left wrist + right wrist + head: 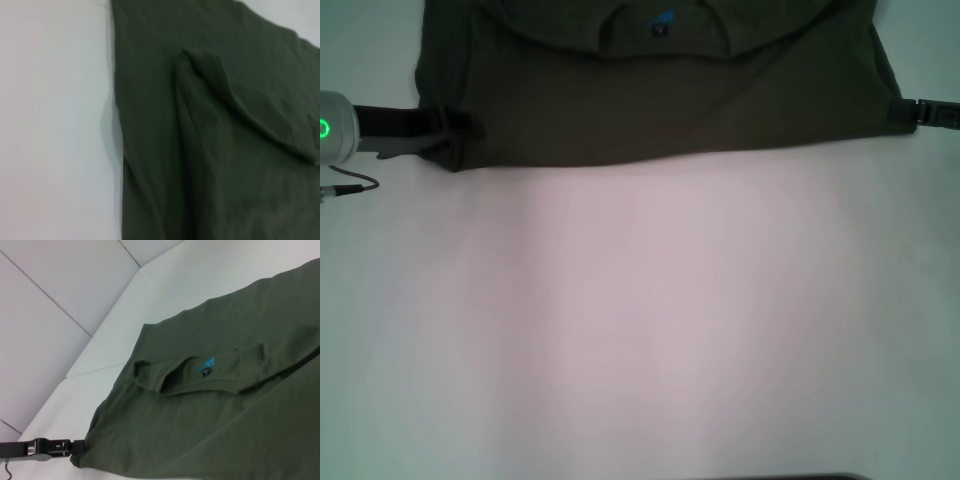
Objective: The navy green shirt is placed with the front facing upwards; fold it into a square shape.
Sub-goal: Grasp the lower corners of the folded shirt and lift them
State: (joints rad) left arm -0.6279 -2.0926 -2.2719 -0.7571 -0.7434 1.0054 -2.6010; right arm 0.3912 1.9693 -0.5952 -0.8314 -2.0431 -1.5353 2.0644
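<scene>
Soft, matte navy green shirt (660, 100), folded; left gripper (450, 125) and right gripper (903, 110) are open at its near corners.

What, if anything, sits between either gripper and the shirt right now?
Nothing visible. The left gripper meets the navy green shirt at its near left corner, the right gripper at its right edge. Only bare white table lies nearer the robot.
</scene>
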